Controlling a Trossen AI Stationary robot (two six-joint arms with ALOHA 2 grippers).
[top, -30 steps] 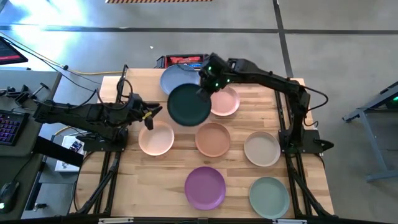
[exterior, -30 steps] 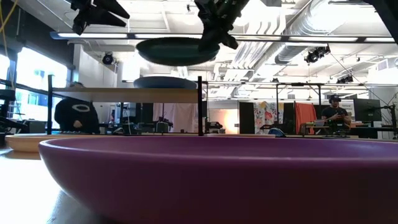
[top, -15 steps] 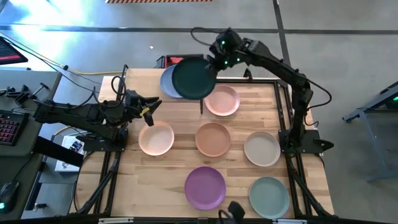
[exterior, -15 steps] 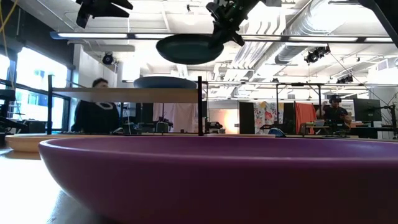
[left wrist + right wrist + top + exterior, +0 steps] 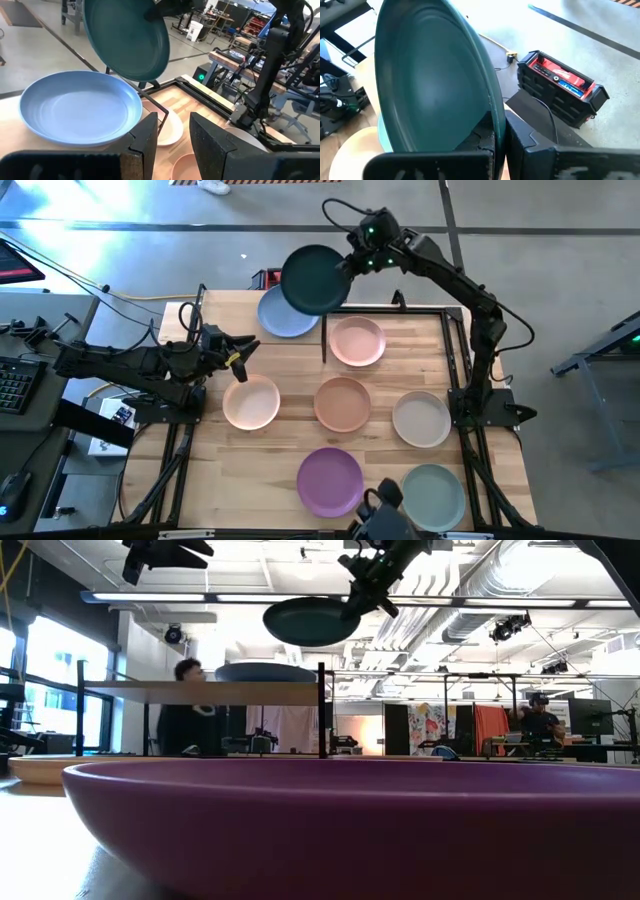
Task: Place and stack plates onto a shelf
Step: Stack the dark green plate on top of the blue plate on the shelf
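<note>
My right gripper [image 5: 350, 265] is shut on the dark green plate [image 5: 313, 278] and holds it in the air over the table's far edge, above the shelf [image 5: 200, 691] in the low view. The blue plate [image 5: 282, 315] rests flat on the shelf board. On the tabletop lie the pink [image 5: 357, 341], peach [image 5: 251, 402], terracotta [image 5: 343, 403], cream [image 5: 421, 419], purple [image 5: 330, 481] and sage green [image 5: 433, 496] plates. My left gripper [image 5: 240, 360] is open and hovers at the table's left, above the peach plate's far rim. My right gripper pinches the dark green plate by its rim [image 5: 494, 122] on the side toward the table's right. One finger lies on the inner face and one on the underside. The fingers come in from the right. The plate is lifted clear [image 5: 310, 622] and juts out toward the left.
A black upright of the shelf [image 5: 321, 710] stands at its right end. A red-and-black case [image 5: 560, 82] sits on the floor beyond the far edge. A person [image 5: 190, 715] is in the room behind the shelf. A dark object [image 5: 380, 515] shows at the near edge.
My right gripper has carried the dark green plate toward the table's far edge, from over the table's middle, past the blue plate, to above the far rim. It has stayed shut on the rim. The person behind the shelf has walked to the right.
</note>
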